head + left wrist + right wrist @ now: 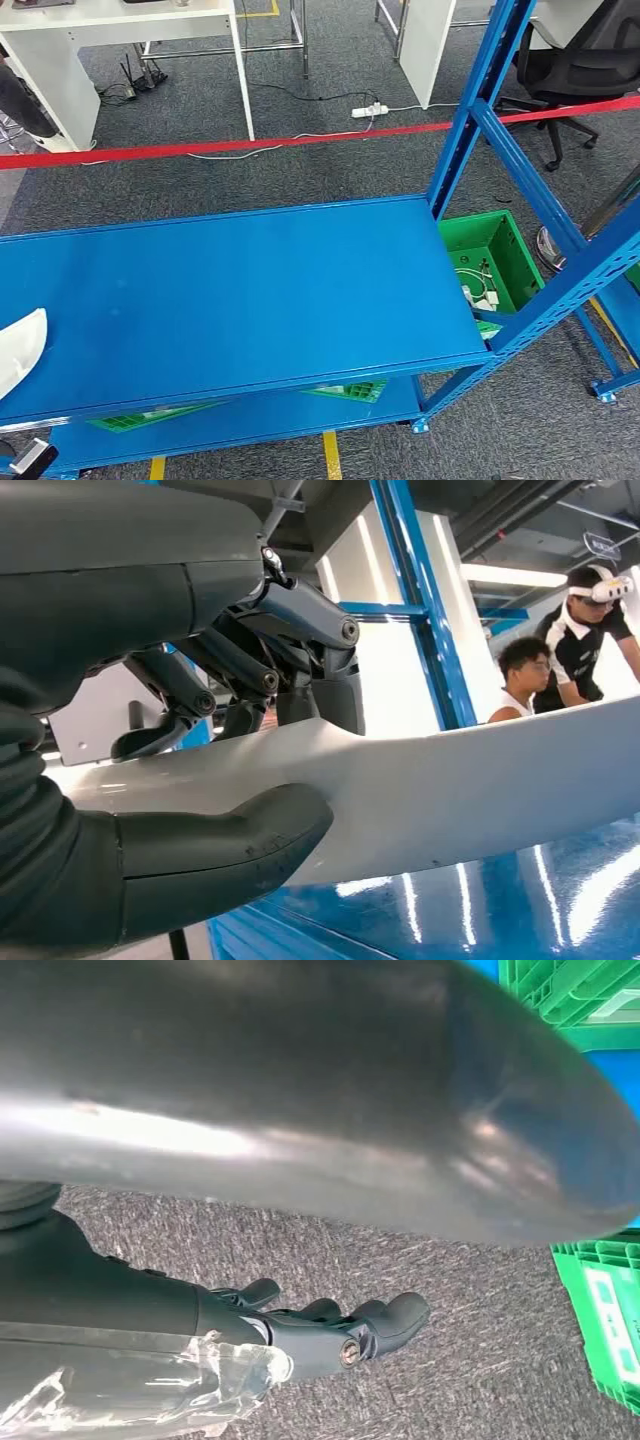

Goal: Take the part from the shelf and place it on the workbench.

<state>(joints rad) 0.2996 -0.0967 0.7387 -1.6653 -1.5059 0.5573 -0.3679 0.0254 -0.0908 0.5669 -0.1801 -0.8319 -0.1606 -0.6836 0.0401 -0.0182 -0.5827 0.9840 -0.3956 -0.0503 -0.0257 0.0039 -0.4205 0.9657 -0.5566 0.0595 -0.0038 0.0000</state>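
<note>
The part is a long white curved panel (468, 790). My left hand (226, 650) grips it, with the thumb on one face and the dark fingers pressed on the other. It hangs just above the glossy blue shelf board (490, 900). In the head view one rounded end of the white panel (19, 348) shows at the far left, over the wide blue shelf top (241, 290). My right hand (324, 1335) hangs over grey carpet with its fingers stretched out and nothing in them.
A green crate (490, 260) with small white items sits low at the shelf's right end, between slanted blue uprights (483, 100). Red tape (226, 146) runs across the floor behind, with white tables and an office chair (581, 60) beyond. Two people (528, 670) are past the rack.
</note>
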